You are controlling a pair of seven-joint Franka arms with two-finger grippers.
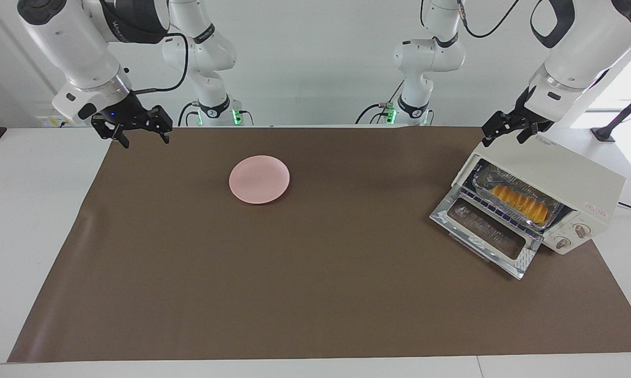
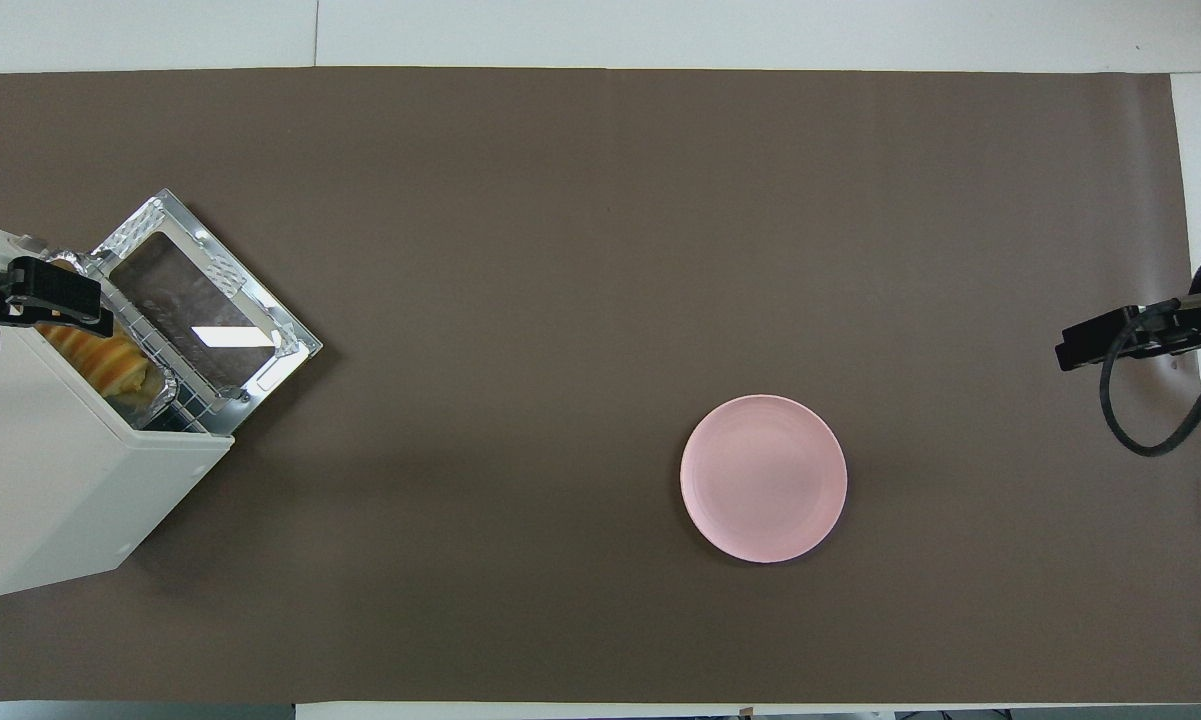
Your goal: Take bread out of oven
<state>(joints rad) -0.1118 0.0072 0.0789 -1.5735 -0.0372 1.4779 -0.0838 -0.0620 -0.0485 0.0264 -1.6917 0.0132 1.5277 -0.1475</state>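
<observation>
- Bread (image 1: 520,204), a small golden-orange loaf with crosswise ridges, lies in a crinkled silver foil tray (image 1: 554,210) on the wire rack inside the oven (image 1: 562,170).
- Brown mat (image 1: 315,294), smooth and matte, covers most of the table and carries the oven at the left arm's end.
- Oven is a boxy cream-white shell with two round knobs; its glass door (image 1: 486,236), framed in shiny metal, lies dropped open flat on the mat.
- Pink plate (image 1: 259,179), round and plain, sits on the mat well apart from the oven, toward the right arm's end.
- Left gripper (image 1: 509,131) hangs over the oven's top, tilted down, jaws released and holding nothing.
- Right gripper (image 1: 136,132) waits raised, well apart from the oven past the plate, jaws released.
</observation>
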